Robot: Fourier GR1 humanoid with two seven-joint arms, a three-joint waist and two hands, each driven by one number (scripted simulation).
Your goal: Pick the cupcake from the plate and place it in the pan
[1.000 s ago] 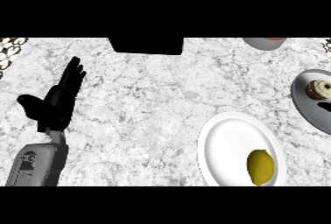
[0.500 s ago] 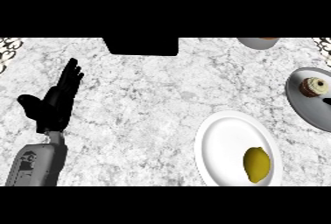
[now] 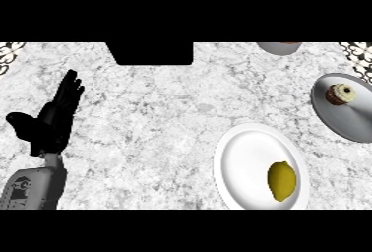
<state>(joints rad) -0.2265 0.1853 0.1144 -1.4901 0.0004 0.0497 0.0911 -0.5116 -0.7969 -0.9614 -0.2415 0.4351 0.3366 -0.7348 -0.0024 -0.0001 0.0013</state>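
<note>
Currently the cupcake (image 3: 340,94) sits on a grey dish (image 3: 356,123) at the far right edge of the desk (image 3: 167,123). A lemon (image 3: 282,180) lies on the white plate (image 3: 243,162) nearer, just left of it. The left hand (image 3: 52,120) rests at the left, fingers (image 3: 67,96) straight and spread, holding nothing; right hand not visible. Risks, as I judge: a reach could grab the lemon instead, or clip the dish rim, since cupcake is near the view's edge.
</note>
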